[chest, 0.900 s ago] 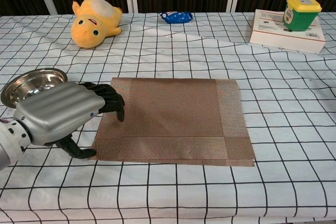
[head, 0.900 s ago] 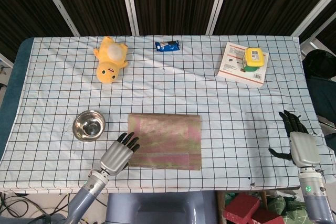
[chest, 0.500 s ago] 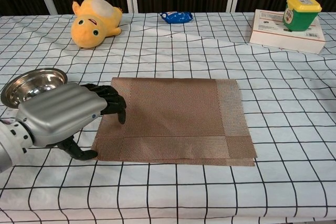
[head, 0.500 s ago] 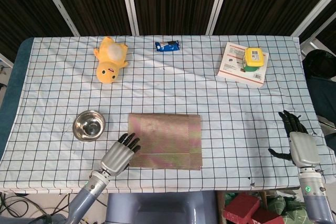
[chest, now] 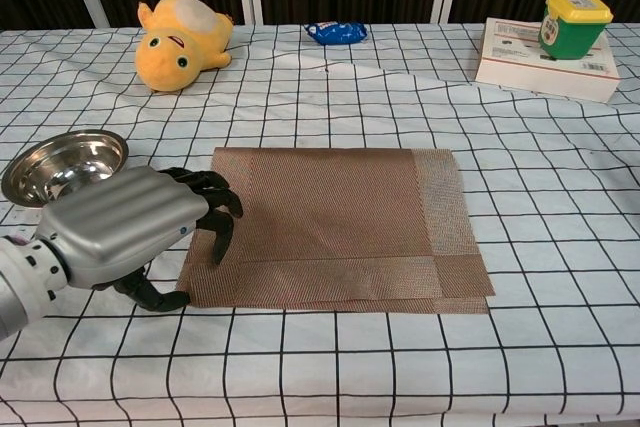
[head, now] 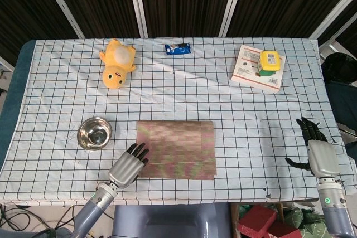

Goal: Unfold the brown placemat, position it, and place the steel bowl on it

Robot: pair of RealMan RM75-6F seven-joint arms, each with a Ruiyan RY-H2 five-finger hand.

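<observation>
Placemat point(chest: 335, 227) edges caught our eye first: the brown mat lay folded near the table's front, its right edge showing a second layer slightly offset. Our left hand point(chest: 125, 232) gripped its left edge, fingers on top, thumb at the corner. The steel bowl point(head: 95, 133) sat just left, apart. Our right hand point(head: 316, 150) hovered released, fingers spread, above the tablecloth point(head: 251, 115) far right, with bare cloth between.
</observation>
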